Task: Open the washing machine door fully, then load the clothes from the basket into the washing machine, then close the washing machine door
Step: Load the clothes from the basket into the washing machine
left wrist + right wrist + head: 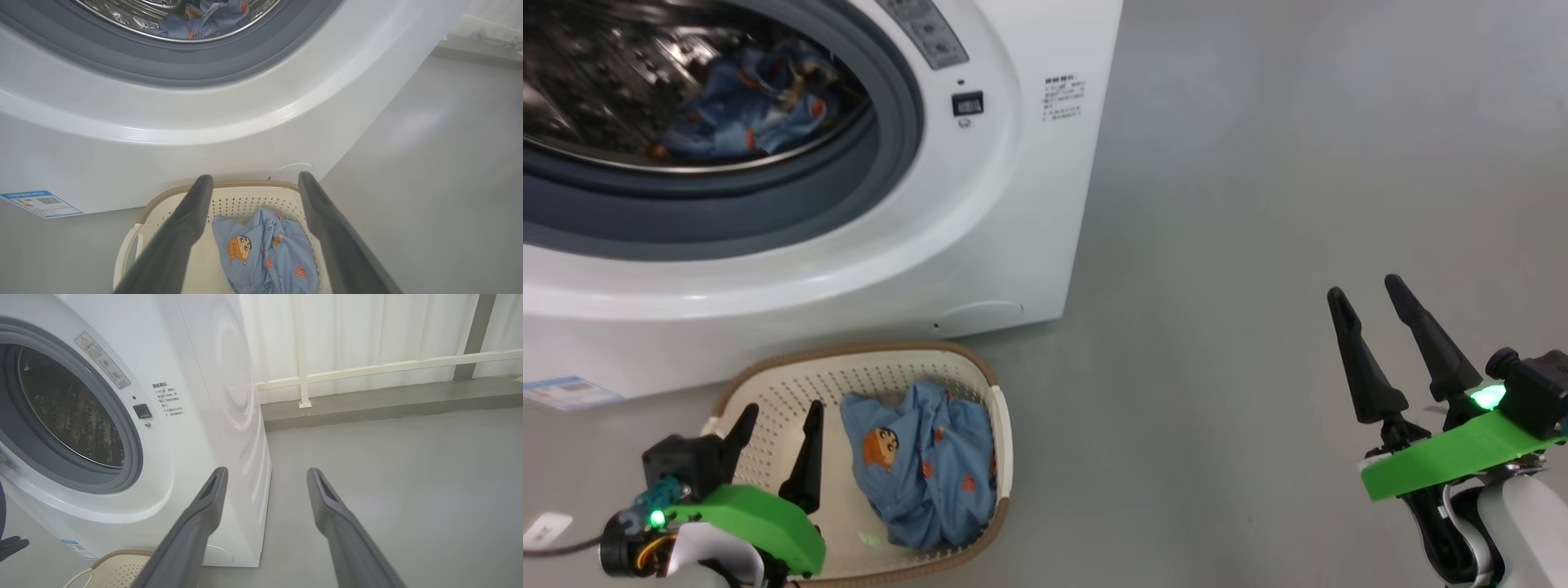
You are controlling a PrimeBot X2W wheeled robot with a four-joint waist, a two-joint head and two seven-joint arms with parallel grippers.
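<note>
In the basket [890, 367], clothes [923, 465] lie just beside the spread left pincer [782, 408].

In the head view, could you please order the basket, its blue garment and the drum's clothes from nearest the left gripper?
1. Cream-white perforated plastic basket, directly beneath the left gripper.
2. Light blue printed garment, to its right.
3. Blue clothes in the steel drum, beyond.

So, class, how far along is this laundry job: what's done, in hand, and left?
Done: the washing machine stands open, with blue clothes in its drum. In hand: the open left gripper hovers over the basket, holding nothing. Left: load the blue garment lying in the basket, then shut the door.
</note>
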